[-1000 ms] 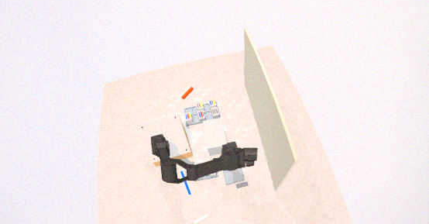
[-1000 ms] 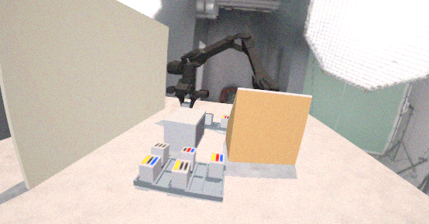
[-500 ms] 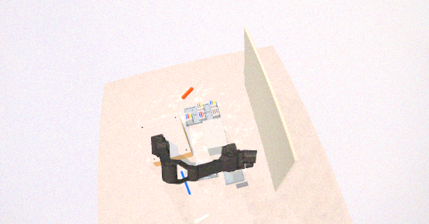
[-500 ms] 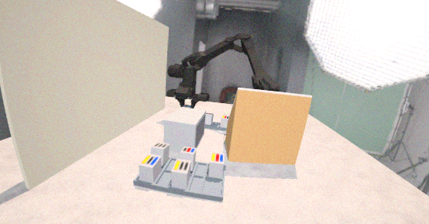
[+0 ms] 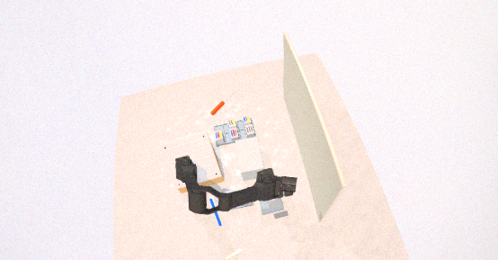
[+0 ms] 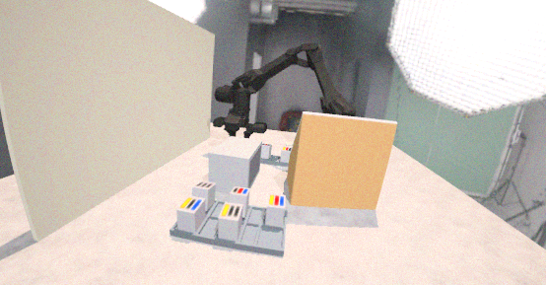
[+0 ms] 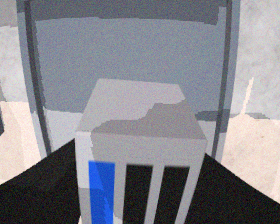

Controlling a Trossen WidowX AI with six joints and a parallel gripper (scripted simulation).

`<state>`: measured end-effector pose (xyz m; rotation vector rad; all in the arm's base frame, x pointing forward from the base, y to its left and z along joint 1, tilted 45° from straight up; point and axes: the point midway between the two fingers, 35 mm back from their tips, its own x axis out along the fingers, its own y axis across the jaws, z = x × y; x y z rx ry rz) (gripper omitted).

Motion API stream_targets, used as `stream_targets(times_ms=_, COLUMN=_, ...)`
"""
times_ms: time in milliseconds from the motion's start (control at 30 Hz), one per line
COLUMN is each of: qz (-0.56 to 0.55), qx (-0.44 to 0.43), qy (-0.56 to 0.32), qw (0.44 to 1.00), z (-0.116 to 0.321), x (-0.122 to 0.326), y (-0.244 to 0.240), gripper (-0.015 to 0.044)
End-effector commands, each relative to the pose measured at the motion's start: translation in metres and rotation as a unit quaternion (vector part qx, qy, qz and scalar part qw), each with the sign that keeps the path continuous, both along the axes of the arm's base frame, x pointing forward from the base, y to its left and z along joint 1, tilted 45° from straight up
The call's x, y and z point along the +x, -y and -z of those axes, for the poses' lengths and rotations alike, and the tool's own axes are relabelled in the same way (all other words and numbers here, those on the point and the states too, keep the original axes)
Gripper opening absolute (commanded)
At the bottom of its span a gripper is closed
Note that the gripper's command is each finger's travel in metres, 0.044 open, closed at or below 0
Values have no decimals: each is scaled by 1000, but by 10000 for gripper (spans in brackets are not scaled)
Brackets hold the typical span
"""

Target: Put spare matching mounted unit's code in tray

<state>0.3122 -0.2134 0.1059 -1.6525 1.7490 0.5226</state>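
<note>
gripper point(image 5: 293, 186) point(image 6: 239, 134) point(image 7: 134, 144) clamping striped block point(image 7: 141, 135), pale speckled tabletop point(image 5: 153, 110) point(image 6: 335, 253), grey room point(image 6: 301, 41) behind

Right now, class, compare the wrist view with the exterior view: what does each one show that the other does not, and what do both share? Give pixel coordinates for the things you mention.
Only the wrist view: the striped face of the held block point(image 7: 141, 150), with one blue and two black bars, over a grey tray point(image 7: 126, 55).

Only the exterior view: the tall cream panel point(image 6: 113, 91), the orange-brown board point(image 6: 342, 162) and a grey rack point(image 6: 266, 239) bearing five blocks with coloured bars.

Both: parts of the robot's jaws and the pale table top point(image 6: 394, 253) point(image 7: 263, 160).
</note>
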Motion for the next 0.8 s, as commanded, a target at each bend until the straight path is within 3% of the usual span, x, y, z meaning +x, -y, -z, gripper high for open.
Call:
stream_targets(times_ms=0, qz=-1, qx=2, qy=-4, qw=1000, z=5, x=-3, y=2, gripper=0)
stream_targets(times_ms=100, qz=-1, qx=2, qy=-4, qw=1000, z=5, x=-3, y=2, gripper=0)
stream_targets(times_ms=667, qz=1, qx=0, qy=-1, qw=1000, z=2, x=-1, y=2, gripper=440)
stream_targets(times_ms=767, qz=1, qx=4, qy=-1, qw=1000, z=-15, x=2, y=-18, gripper=440)
